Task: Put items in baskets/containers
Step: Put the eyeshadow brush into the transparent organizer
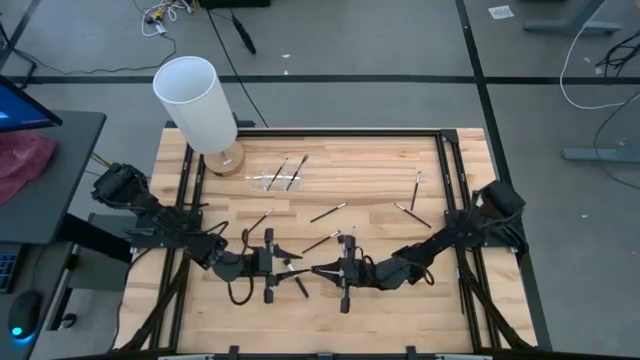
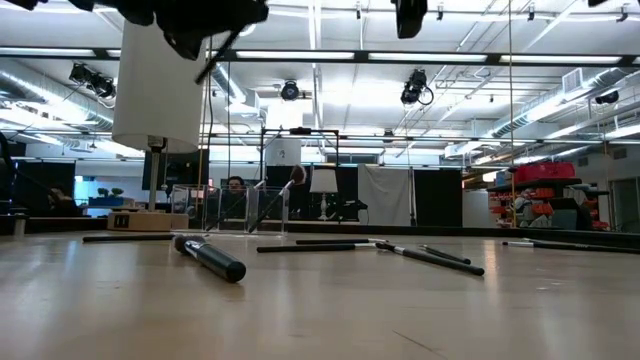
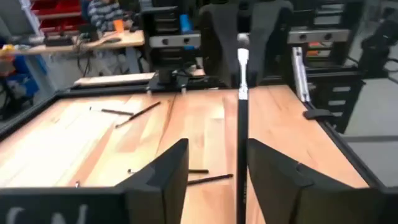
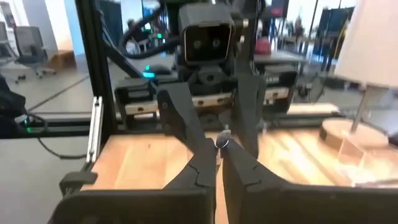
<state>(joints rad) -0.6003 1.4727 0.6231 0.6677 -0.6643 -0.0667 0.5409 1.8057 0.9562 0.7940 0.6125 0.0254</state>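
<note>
1. The clear holder (image 1: 277, 180) stands near the far edge of the worktop (image 1: 380, 300), just beside the white cylinder (image 1: 196, 100) on its wooden base; about two brushes (image 1: 290, 172) appear to rest in it, though its walls are hard to make out.
2. Most of the job looks undone: loose brushes lie scattered on the wood, one pair (image 1: 413, 200) towards the right side, others (image 1: 328, 212) near the middle, and one thick dark-handled brush (image 2: 210, 258) lies close to the low camera.
3. The two arms meet nose to nose at the near middle of the worktop, with one brush (image 3: 242, 124) between them; this reads as a handover.
4. The left claw (image 1: 281, 266) is spread, its fingers standing clear on either side of the brush handle; the right claw (image 4: 219, 163) is pressed together and seems to pinch the brush's far end.
5. That brush has yet to reach the holder, which sits well apart from both claws.
6. The worktop is pale wooden planking inside a dark metal frame; beyond it lies an open workshop with ceiling lights, benches, shelving and a seated person (image 3: 104, 12) at a far desk.
</note>
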